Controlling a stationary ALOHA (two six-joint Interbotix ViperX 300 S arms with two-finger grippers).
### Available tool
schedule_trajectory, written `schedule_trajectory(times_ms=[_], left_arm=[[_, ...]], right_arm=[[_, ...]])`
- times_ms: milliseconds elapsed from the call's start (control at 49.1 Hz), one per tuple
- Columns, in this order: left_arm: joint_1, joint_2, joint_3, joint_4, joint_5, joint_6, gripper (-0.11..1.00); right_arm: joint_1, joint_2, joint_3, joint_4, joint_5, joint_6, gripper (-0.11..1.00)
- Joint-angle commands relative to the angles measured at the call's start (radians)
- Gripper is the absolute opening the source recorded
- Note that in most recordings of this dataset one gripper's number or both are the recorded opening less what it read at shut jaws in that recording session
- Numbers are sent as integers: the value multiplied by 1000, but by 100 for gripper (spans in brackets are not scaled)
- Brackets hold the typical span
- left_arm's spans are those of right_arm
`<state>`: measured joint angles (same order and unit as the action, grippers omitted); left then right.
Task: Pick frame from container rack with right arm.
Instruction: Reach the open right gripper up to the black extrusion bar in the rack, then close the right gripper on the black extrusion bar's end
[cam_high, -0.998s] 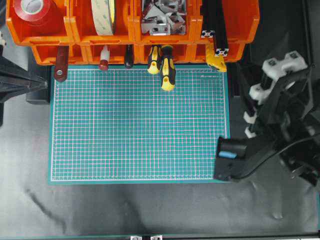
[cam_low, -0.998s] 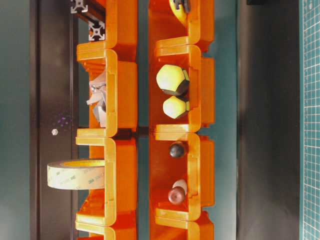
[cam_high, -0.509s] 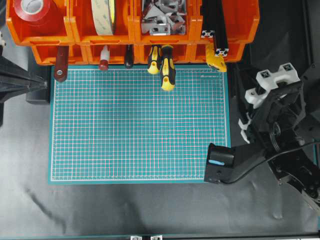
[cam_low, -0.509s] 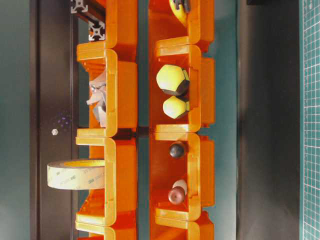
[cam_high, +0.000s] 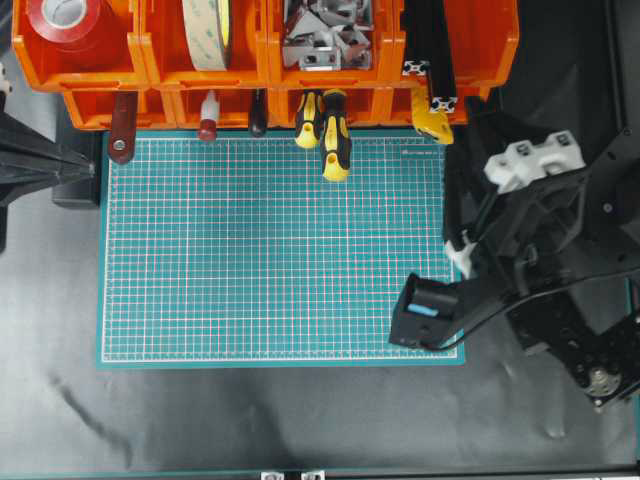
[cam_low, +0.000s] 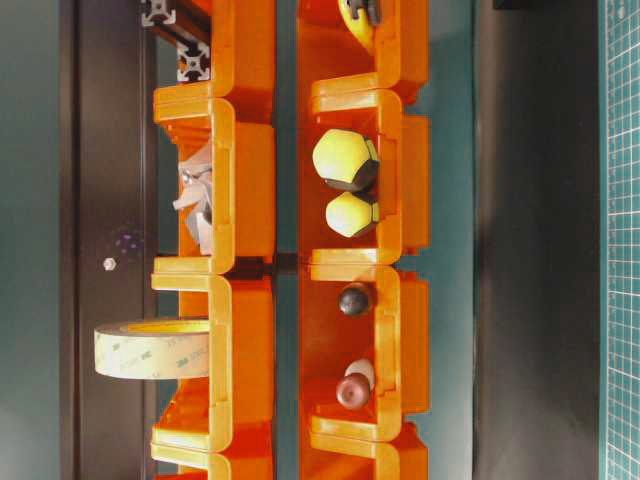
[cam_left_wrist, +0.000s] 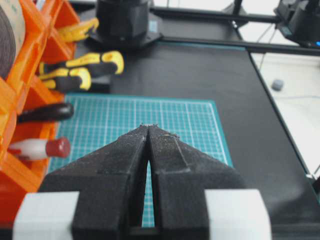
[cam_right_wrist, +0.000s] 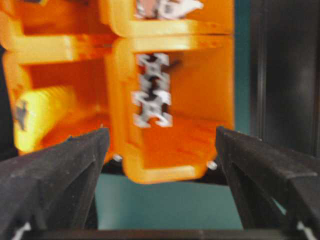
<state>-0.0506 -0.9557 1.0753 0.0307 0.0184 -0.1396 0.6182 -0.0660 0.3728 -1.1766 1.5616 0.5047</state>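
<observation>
Nearest in the overhead view, the black jointed right arm (cam_high: 520, 270) with white blocks and a small blue-marked box leans over the right edge of the green gridded cutting mat (cam_high: 270, 250). Its two-finger black right gripper (cam_right_wrist: 160, 145) stands with jaws spread wide and nothing between them; in the right wrist view the pointed fingers (cam_right_wrist: 60, 170) frame the bins ahead without touching them. In the left wrist view, the black left gripper (cam_left_wrist: 149, 131) hangs above the mat with its jaws pressed together, gripping nothing.

Beyond the mat's far edge runs the bright orange two-tier plastic container rack (cam_high: 150, 60). From its lower bins, yellow-and-black screwdriver handles (cam_high: 334, 135) poke out over the mat. In the rack's right-hand upper bin lie the long slim black grooved metal frame bars (cam_high: 436, 70), their square slotted ends (cam_right_wrist: 151, 90) facing the mat, just beyond the right arm. Further left along the rack sit a pale roll of tape (cam_high: 208, 30) and a red roll (cam_high: 65, 22).
</observation>
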Motion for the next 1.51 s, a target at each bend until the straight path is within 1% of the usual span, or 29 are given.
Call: schedule_trajectory(times_ms=[0, 122, 428, 754, 937, 1080, 1161, 1222, 1283, 1426, 1446, 1487], left_arm=[[6, 0, -25, 3, 20, -18, 0], [9, -6, -26, 3, 46, -32, 0], [11, -18, -26, 3, 51, -34, 0], [34, -18, -25, 3, 51, -34, 0], [41, -21, -26, 3, 51, -34, 0], [44, -28, -26, 3, 51, -32, 0], [46, -32, -26, 3, 51, -32, 0], [46, -37, -26, 3, 51, -32, 0], [46, -41, -26, 3, 51, -32, 0], [46, -52, -28, 3, 51, -32, 0], [46, -54, -28, 3, 51, -32, 0], [46, -57, -28, 3, 51, -32, 0]], right_arm=[[-8, 2, -2, -11, -12, 6, 83], [-34, 8, 17, -11, -18, 6, 83], [-115, 8, 29, -17, -38, 6, 83], [-164, 8, 43, -21, -87, 6, 83], [-179, 8, 46, -21, -92, 6, 82], [-181, 9, 51, -21, -95, 5, 79], [-181, 9, 51, -18, -104, 0, 74], [-181, 9, 51, -15, -114, 0, 67], [-179, 9, 52, -12, -124, 2, 57], [-172, 11, 51, -6, -126, 0, 28], [-172, 11, 51, -8, -126, 0, 25], [-169, 12, 46, -6, -124, 3, 25]])
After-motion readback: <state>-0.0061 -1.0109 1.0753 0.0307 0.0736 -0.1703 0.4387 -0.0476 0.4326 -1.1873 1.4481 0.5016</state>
